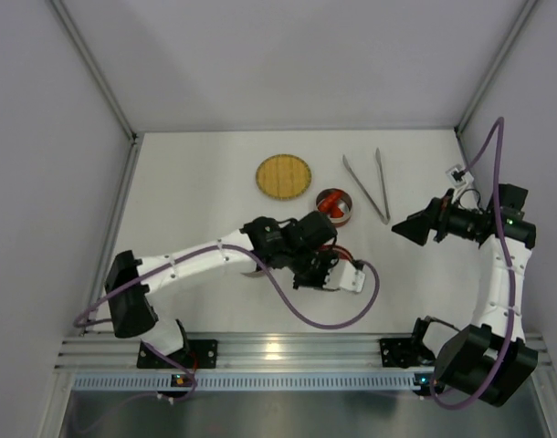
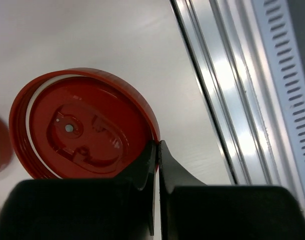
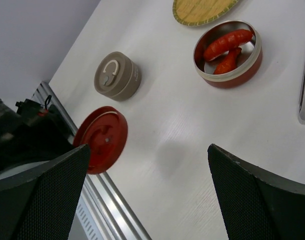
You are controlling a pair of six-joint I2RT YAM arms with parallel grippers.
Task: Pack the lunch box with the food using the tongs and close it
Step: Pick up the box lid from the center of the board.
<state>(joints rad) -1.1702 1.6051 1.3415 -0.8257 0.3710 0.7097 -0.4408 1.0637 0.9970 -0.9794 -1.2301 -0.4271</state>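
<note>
Status from my end: packing looks mostly done, closing not started. Two red pieces (image 3: 227,42) of the food lie in the open red tin (image 3: 240,80), which sits mid-table just beside the woven plate (image 1: 283,176). The plate itself is bare. I can't find the small orange-yellow piece in any view, so can't say if it's packed (might be inside the beige tub (image 3: 116,75), no way to tell). Tongs (image 1: 365,189) lie flat on the table (image 1: 196,182) to the right of the tin, near it but apart, no gripper on them.

L gripper (image 2: 158,147): fingers closed tight, pinching the rim of the red lid (image 2: 87,127) as far as the wrist cam shows. The lid has its underside toward the cam, held up over the table, just on the near side of the tin. R gripper (image 3: 148,160): fingers spread wide, nothing btwn them, hovering above the table on the tongs' side. The beige tub, w/ its own lid on, stands off to one side of the red lid and the tin.

My read: food step approx finished for what I can see, and the tongs are prob not needed again unless the orange piece turns up. Left to do: carry the lid over to the tin, seat it square on the rim, press or turn it shut. Whether the beige tub stacks w/ the tin as part of the box, I can't tell.
</note>
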